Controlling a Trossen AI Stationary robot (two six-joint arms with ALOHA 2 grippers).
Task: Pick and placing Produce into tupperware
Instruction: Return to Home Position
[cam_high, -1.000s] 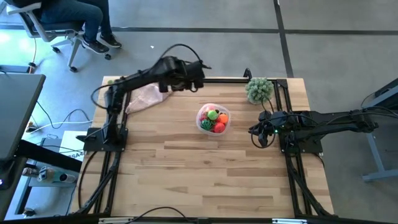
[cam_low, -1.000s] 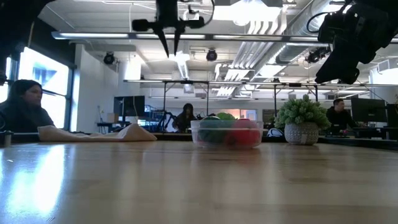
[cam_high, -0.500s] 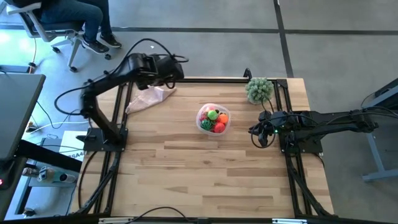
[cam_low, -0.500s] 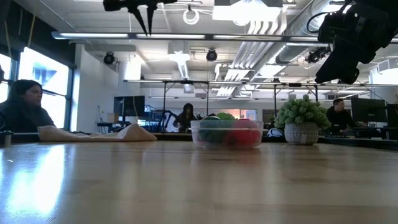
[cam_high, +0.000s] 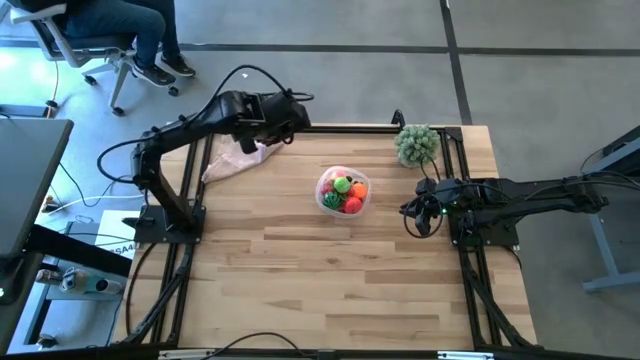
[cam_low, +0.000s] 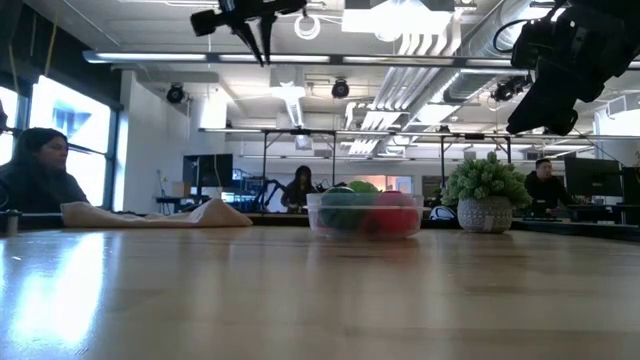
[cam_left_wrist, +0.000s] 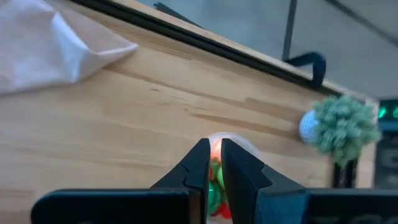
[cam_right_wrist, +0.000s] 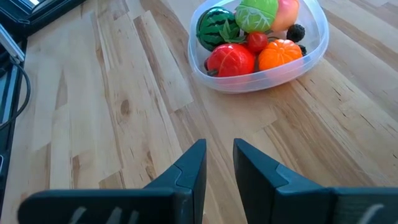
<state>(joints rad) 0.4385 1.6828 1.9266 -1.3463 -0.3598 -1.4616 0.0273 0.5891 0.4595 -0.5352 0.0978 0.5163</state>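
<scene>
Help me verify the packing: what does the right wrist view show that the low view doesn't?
Only the right wrist view: the pieces told apart from above, a striped green ball, an orange ball, a dark berry. Only the low view: the left end effector raised high, the potted plant, the beige cloth, people behind. Both: the filled tupperware on the table.

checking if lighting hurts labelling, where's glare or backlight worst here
Low view: ceiling lights and the window backlight the tupperware, so the produce inside looks dim, with a sheen on the table. Right wrist view: produce evenly lit. High view: soft shadows only.
</scene>
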